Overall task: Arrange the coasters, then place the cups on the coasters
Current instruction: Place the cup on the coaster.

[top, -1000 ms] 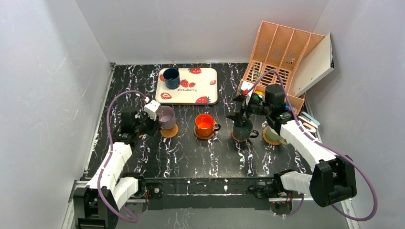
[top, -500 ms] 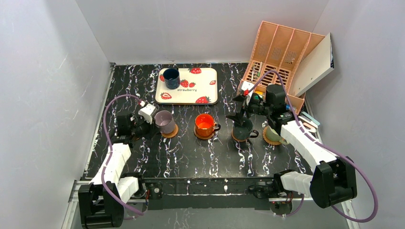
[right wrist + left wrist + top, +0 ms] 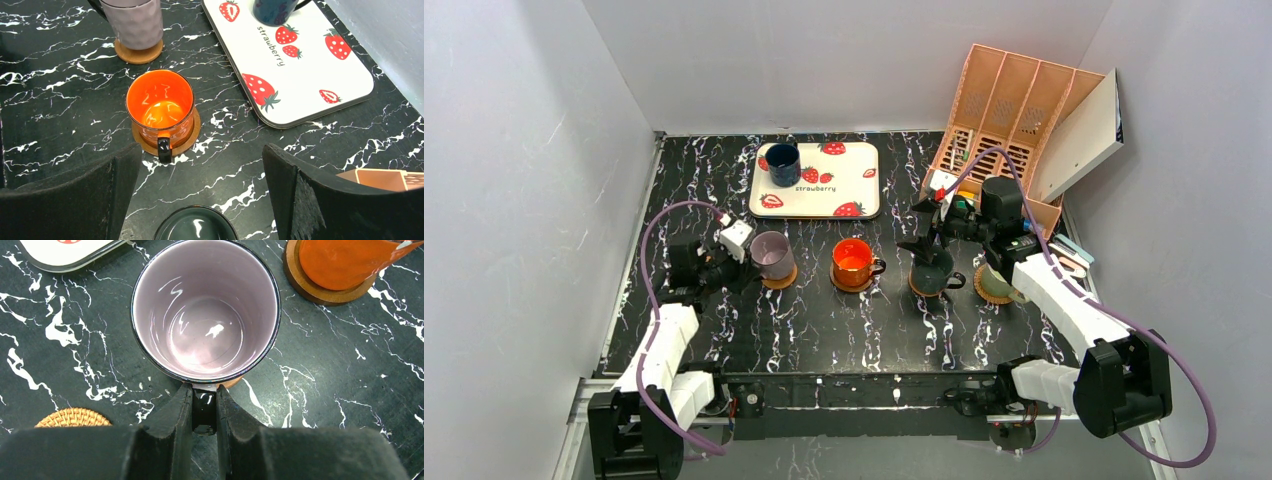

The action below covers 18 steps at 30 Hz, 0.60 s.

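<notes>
On the black marble table (image 3: 824, 320), a row of 4 cups runs left to right across the middle. Nearest the left edge, the left gripper (image 3: 204, 392) is clenched on the handle (image 3: 204, 412) of the mauve cup (image 3: 205, 310), which stands upright on a smooth brown coaster (image 3: 779, 277). A bare wicker coaster (image 3: 74, 417) lies just beside the gripper on its left.

In the middle, the orange-red cup (image 3: 852, 260) sits on a ringed coaster (image 3: 195, 131), handle towards the right edge. Next comes the dark grey-green cup (image 3: 932, 270) on its coaster. The right gripper (image 3: 927, 243) hangs over it with fingers spread wide, grasping nothing. The pale green cup (image 3: 996, 284) is on a coaster nearest the right edge, partly hidden by the right arm.

By the far edge, the navy cup (image 3: 783, 163) stands in the left far corner of the strawberry tray (image 3: 844, 185). A peach file rack (image 3: 1009, 110) fills the far right corner.
</notes>
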Tool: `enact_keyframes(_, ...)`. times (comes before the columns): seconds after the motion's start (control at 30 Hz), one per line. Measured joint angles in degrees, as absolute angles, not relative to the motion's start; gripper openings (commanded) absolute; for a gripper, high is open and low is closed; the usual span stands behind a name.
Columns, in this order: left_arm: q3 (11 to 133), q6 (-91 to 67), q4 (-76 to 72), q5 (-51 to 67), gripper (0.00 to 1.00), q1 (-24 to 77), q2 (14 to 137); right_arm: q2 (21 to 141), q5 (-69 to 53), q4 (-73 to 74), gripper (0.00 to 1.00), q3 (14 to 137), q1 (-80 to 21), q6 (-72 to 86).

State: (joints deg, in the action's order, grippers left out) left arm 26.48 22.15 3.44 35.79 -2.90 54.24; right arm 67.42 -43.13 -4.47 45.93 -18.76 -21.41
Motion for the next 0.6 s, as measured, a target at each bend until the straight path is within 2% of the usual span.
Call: enact_keyframes(0.6,24.69,24.73,3.81,36.38,0.00,-2.90,54.13,67.42,-43.31,-4.47,0.99,45.93,-18.76,-21.41)
